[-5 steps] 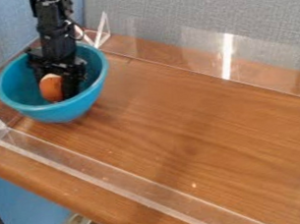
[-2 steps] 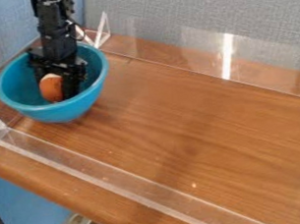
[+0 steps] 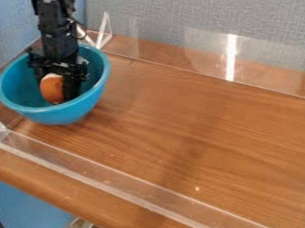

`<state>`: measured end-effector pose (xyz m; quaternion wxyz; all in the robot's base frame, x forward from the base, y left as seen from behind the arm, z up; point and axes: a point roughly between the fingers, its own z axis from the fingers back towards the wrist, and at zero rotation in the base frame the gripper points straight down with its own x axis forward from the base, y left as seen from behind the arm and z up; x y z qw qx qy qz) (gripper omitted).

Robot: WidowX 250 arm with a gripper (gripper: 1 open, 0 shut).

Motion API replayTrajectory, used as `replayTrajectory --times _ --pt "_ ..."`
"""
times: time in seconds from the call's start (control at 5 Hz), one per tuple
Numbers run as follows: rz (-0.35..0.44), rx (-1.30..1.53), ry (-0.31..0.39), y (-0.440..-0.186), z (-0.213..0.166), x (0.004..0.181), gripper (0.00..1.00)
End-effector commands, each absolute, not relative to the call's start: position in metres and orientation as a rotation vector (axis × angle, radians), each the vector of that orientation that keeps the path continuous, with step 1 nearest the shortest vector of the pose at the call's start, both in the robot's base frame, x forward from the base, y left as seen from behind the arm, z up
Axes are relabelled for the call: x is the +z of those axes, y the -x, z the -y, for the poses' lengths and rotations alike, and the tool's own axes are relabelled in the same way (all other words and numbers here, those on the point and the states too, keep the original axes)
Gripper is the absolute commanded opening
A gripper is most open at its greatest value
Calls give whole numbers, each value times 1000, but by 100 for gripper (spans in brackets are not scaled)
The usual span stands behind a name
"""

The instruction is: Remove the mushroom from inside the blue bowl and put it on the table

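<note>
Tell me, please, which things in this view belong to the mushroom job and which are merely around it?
Belonging to the job: the mushroom, the blue bowl holding it, the table, the gripper down inside the bowl.

Merely around: the clear acrylic walls, the grey backdrop.

Orange-brown mushroom (image 3: 50, 87) sits inside turquoise blue bowl (image 3: 87, 100) on brown table (image 3: 197, 132).

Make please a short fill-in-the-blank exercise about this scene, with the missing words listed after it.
1. The mushroom lies inside the blue ____.
2. The gripper reaches down into the bowl from ____.
3. The bowl stands near the ____ corner of the table in the picture.
4. The cap of the mushroom is ____ in colour.

Missing words: bowl; above; upper left; orange-brown
</note>
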<state>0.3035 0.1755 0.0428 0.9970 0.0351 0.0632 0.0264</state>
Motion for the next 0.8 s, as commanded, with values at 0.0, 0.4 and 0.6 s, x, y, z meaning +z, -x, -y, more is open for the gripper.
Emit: replayTrajectory --times 0.0,0.4,0.6 --pt "-34 35 -118 -312 -175 81 0" --pt "-23 28 -130 -311 -173 94 0" --pt "-17 26 -134 -310 -171 101 0"
